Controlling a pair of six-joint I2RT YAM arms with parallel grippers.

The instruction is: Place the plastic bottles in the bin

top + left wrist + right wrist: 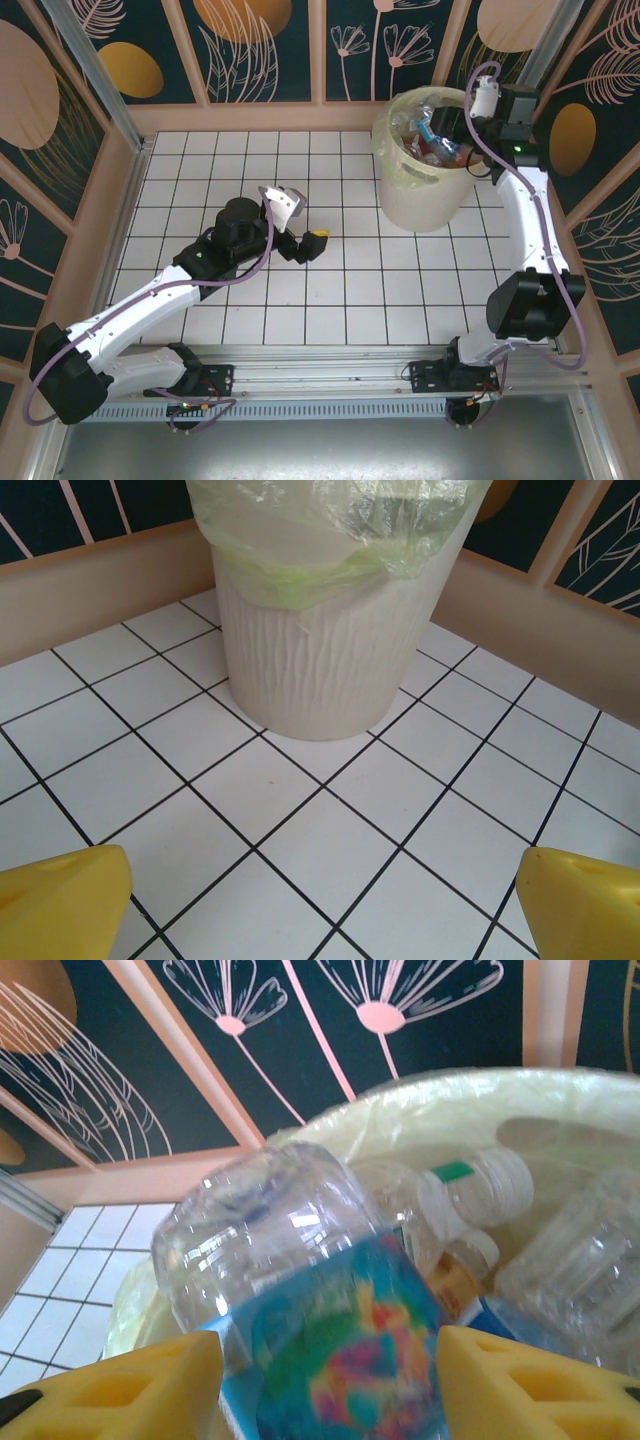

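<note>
Just above the bin (425,205), right pincer (325,1360) gripping blue-labelled bottle (290,1250), more bottles (480,1185) piled inside, left pincer (325,880) wide open.

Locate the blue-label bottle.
Right wrist view: the blue-label bottle is gripped between the right fingers, over the bin at the top view's far right.
</note>
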